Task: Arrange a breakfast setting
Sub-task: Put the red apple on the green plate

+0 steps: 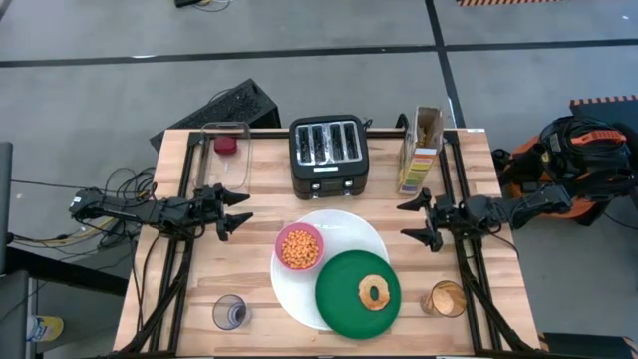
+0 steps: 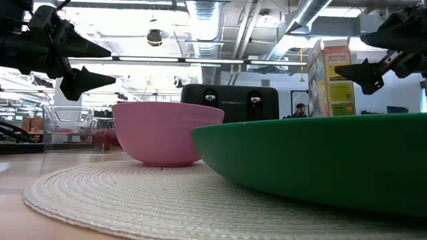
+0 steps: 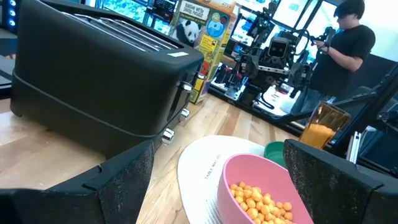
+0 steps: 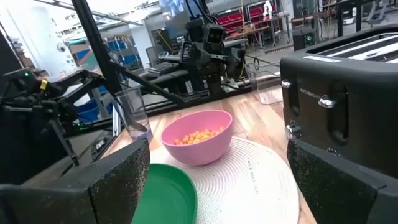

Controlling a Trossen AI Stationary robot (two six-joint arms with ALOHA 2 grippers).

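Observation:
A large white round placemat lies at the table's middle. On it stand a small pink bowl holding orange cereal and a dark-green plate with a toasted bagel ring. A clear tumbler stands near left, and a tumbler of orange juice near right. A red food piece lies in a clear rectangular container. My left gripper is open, left of the white placemat. My right gripper is open, right of it. Both hang above the table, empty. No spoon shows.
A black four-slot toaster stands at the far middle and an open cereal box to its right. A person stands beyond the table in the left wrist view.

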